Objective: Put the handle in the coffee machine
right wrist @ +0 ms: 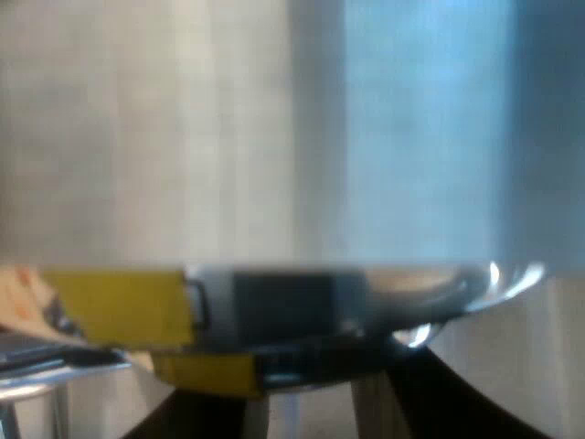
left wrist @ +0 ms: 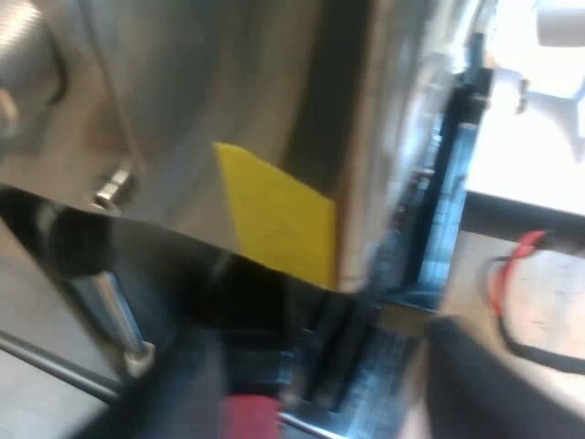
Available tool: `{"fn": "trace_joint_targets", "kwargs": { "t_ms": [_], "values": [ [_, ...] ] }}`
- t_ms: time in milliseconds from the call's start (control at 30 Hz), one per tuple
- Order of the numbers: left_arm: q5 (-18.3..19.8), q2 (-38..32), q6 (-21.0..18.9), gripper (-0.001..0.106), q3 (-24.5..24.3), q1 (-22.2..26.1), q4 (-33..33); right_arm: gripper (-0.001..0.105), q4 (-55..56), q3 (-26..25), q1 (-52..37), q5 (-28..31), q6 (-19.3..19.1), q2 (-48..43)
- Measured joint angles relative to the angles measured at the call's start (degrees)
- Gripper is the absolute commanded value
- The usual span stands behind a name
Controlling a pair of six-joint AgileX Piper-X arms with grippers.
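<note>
**Left wrist view.** My left gripper (left wrist: pixel 320 402) is under the steel front of the espresso machine (left wrist: pixel 183 110), just over its drip grate (left wrist: pixel 375 366). The holder's dark handle (left wrist: pixel 260 320) runs out from beneath the machine's front, below a yellow label (left wrist: pixel 279 215). Its red end (left wrist: pixel 247 416) lies between my fingers (left wrist: pixel 498 384), nearer one than the other. The jaws stand apart and grip nothing. I judge that this spacing leaves room either to take the handle or to let it go. The handle's far end is hidden under the machine, so I cannot tell whether it is locked in. A steam wand (left wrist: pixel 119 320) hangs at the machine's front beside the handle.

**Right wrist view.** My right gripper (right wrist: pixel 315 393) is close up to the machine's steel wall (right wrist: pixel 183 137), just beneath a bright metal rim (right wrist: pixel 411 288). I cannot tell whether it is apart or closed. Held this near, it probably waits clear of the left arm's work.
</note>
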Motion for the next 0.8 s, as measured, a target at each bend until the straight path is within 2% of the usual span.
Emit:
{"fn": "trace_joint_targets", "kwargs": {
  "t_ms": [33,67,133,233,300,367,400,633,700,800],
  "values": [
    [-0.1,-0.1,0.0,0.022,-0.2,0.0,1.2,0.026,0.0,0.0,0.0,0.0,0.0,0.0],
    [-0.1,-0.2,0.0,0.0,-0.4,0.0,2.0,0.026,0.0,0.0,0.0,0.0,0.0,0.0],
    [-0.8,-0.4,0.0,0.001,-1.6,0.0,3.8,0.026,0.0,0.0,0.0,0.0,0.0,0.0],
    [-4.6,-0.4,-0.5,0.001,-3.2,0.0,2.9,0.026,0.0,0.0,0.0,0.0,0.0,0.0],
    [-9.1,-0.4,-3.4,0.001,-3.6,0.0,-0.5,0.026,0.0,0.0,0.0,0.0,0.0,0.0],
    [-11.0,-0.4,-4.4,0.001,-3.6,0.0,-2.0,0.026,0.0,0.0,0.0,0.0,0.0,0.0],
    [-14.9,0.6,-7.0,0.001,-3.9,0.0,-5.5,0.026,0.0,0.0,0.0,0.0,0.0,0.0],
    [-19.8,5.5,-9.0,0.001,-5.3,0.0,-7.1,0.026,0.0,0.0,0.0,0.0,0.0,0.0],
    [-22.2,8.0,-9.0,0.001,-7.5,-0.2,-7.1,0.026,0.0,0.0,0.0,0.0,0.0,0.0],
    [-23.0,10.4,-9.1,0.001,-9.2,-0.4,-6.9,0.026,0.0,0.0,0.0,0.0,0.0,0.0]
  ]
}}
